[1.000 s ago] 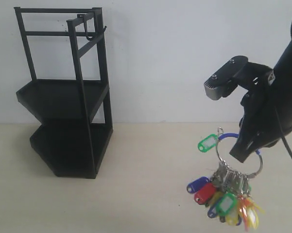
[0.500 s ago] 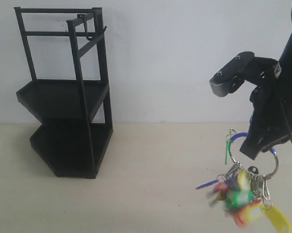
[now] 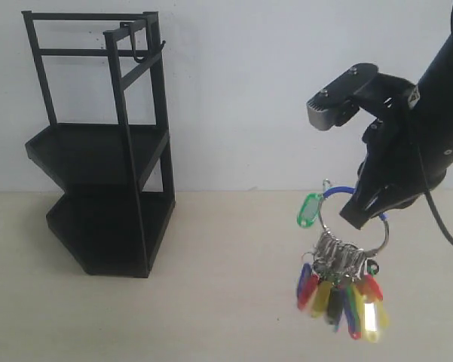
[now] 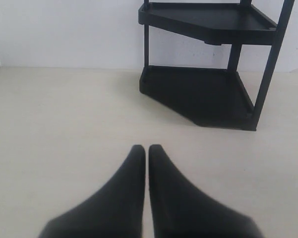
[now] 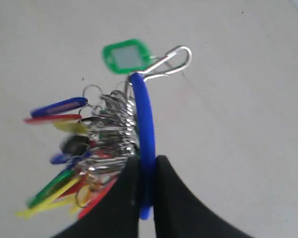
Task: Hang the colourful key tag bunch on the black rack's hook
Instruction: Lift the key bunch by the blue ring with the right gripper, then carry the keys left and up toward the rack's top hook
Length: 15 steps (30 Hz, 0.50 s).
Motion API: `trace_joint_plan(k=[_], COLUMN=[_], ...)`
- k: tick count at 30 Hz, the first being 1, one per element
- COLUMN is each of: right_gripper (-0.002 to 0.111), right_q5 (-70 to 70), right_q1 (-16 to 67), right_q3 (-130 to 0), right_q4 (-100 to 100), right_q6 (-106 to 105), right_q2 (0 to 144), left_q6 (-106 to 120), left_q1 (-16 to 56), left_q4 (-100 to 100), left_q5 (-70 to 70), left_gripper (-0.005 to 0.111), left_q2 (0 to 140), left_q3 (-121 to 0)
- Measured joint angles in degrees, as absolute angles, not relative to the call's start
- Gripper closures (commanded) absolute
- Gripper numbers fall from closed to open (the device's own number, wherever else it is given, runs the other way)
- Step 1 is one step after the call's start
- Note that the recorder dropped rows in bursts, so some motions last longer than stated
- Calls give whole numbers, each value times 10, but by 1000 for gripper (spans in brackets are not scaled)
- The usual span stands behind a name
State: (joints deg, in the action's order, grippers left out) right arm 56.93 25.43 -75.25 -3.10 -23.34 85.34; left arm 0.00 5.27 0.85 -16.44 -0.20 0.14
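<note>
As it dangles, colourful key tag bunch (image 3: 339,256), blurred, blue loop (image 5: 145,124) uppermost

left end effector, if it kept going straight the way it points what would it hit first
Probably the black rack, near the corner post of its lower shelf. Only bare table lies between it and the shut left end effector; depth is unclear, so it might graze the table first.

Glossy plastic tags (image 3: 339,294) (shiny metal rings), matt blk rack (image 3: 98,143).
</note>
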Motion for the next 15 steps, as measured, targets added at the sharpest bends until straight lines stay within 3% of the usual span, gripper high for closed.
trace_joint_plan(k=[4, 15], right_gripper=[109, 109], right_q5=[565, 346], right_q1=[253, 275], right_q3=[-753, -753], right_q4=[22, 79], right_q6=[-289, -233], right_q2=[853, 853], left_q6=[0, 0], left_q1=[53, 53], left_q4=[9, 9], left_q5=[-164, -164], left_gripper=[102, 102], left_q2=[-2, -2], left_q3=[1, 1])
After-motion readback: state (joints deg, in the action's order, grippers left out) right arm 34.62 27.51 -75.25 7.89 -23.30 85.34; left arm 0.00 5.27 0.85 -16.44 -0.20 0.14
